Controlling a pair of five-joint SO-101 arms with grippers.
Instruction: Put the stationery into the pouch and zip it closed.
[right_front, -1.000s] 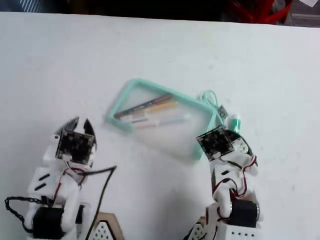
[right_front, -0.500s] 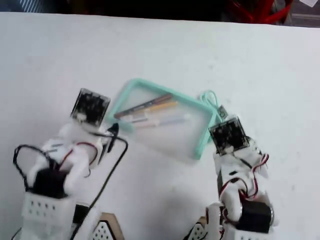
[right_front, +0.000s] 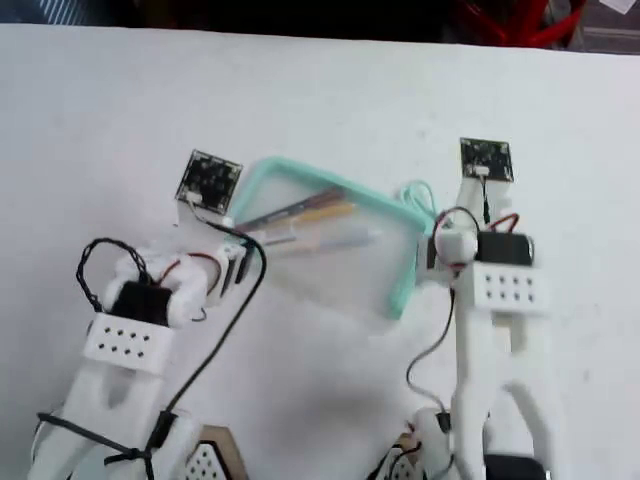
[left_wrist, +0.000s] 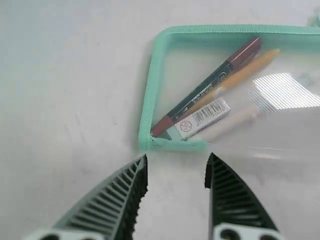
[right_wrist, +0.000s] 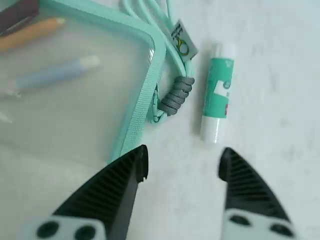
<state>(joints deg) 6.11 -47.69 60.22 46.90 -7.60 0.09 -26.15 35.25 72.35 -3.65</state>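
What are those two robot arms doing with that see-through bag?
They are packing a clear pouch with a mint green edge. Some pens already lie inside it. A green glue stick lies outside on the table, next to the pouch's cord. The right gripper hangs above that end with its fingers open, and the left gripper hangs open at the opposite corner. Neither is holding anything.
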